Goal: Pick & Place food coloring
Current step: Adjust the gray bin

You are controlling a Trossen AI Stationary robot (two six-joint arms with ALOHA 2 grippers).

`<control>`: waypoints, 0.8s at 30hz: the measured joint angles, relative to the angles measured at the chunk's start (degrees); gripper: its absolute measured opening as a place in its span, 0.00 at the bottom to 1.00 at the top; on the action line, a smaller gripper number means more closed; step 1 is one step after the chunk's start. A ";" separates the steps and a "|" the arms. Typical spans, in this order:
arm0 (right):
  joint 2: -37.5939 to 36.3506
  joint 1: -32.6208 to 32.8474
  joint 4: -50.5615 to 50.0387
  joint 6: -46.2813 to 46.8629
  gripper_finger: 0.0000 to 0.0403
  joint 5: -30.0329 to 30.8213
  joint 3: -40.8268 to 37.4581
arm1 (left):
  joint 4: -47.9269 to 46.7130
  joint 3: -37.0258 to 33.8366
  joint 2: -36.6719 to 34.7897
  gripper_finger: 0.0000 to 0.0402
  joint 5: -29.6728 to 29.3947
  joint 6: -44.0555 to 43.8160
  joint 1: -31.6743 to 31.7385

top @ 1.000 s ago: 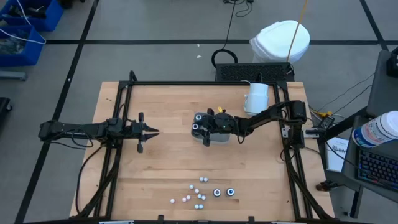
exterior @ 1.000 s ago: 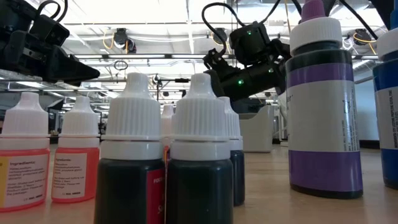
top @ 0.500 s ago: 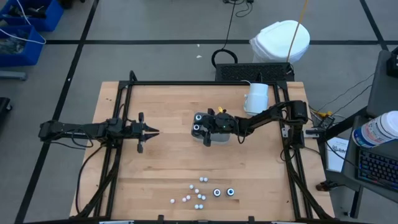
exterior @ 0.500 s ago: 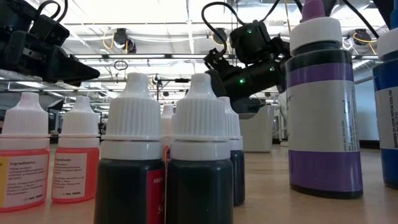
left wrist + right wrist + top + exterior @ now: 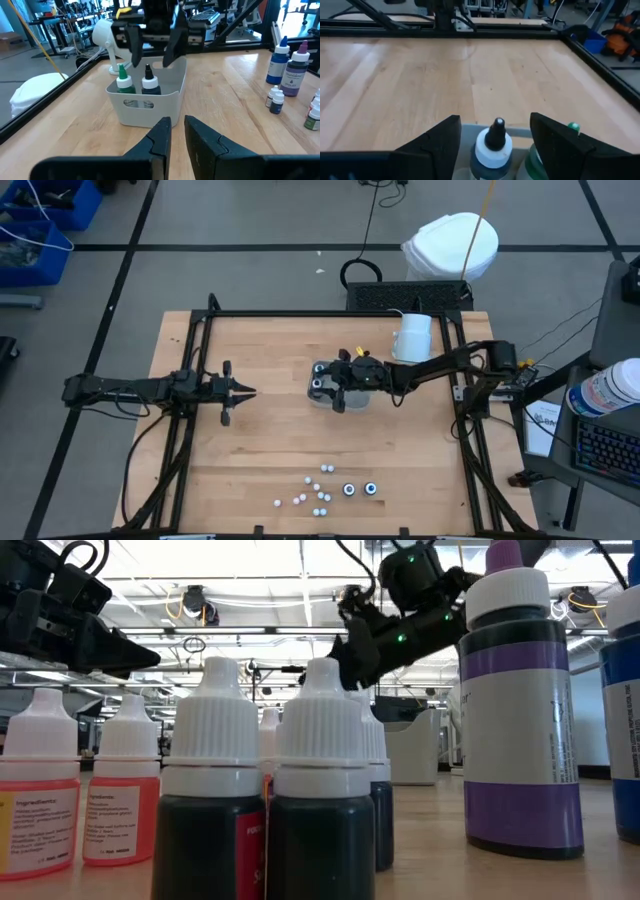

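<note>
Fingers (image 5: 442, 142) of the right gripper (image 5: 340, 385) stand wide apart above the grey tray (image 5: 145, 102) in the middle of the table (image 5: 270, 350), holding nothing. In the right wrist view a black-tipped bottle (image 5: 492, 150) sits between them and below, with a green-tipped bottle (image 5: 570, 131) just beside it; both stand upright inside the tray. The left wrist view shows the same pair, the green-tipped bottle (image 5: 123, 83) and the black-tipped one (image 5: 149, 84) side by side at the tray's near end, with the right gripper's fingers (image 5: 134, 47) hanging over them, apart from the caps as far as the angle lets one tell.

The left gripper (image 5: 243, 391) waits well to the left of the tray, well above the table, its fingers (image 5: 160, 137) close together with a narrow gap and nothing between them.

The rest of the food coloring stands in a loose cluster near the table's front edge: two larger bottles (image 5: 360, 489), one with a blue top and one with a purple top, and a scatter of small white-capped bottles (image 5: 315, 495) beside them. The low view shows these close up: two dark-filled small bottles (image 5: 268, 810) in front, two red ones (image 5: 80, 795) to one side, and a tall purple bottle (image 5: 520, 710) on the other. A white cylinder (image 5: 412, 338) stands at the table's far edge, behind the right arm.
</note>
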 joint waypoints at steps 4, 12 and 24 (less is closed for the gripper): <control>-3.08 1.19 -2.30 -0.67 0.56 -0.01 0.02 | 0.00 0.01 0.00 0.16 0.00 -0.26 0.00; -12.08 6.86 -12.51 -3.83 0.56 -0.13 0.08 | 0.00 -0.01 0.00 0.16 0.01 -0.17 0.00; -18.26 15.84 -28.76 -4.12 0.28 5.09 0.09 | -0.02 0.01 0.00 0.16 -3.44 -1.89 -0.02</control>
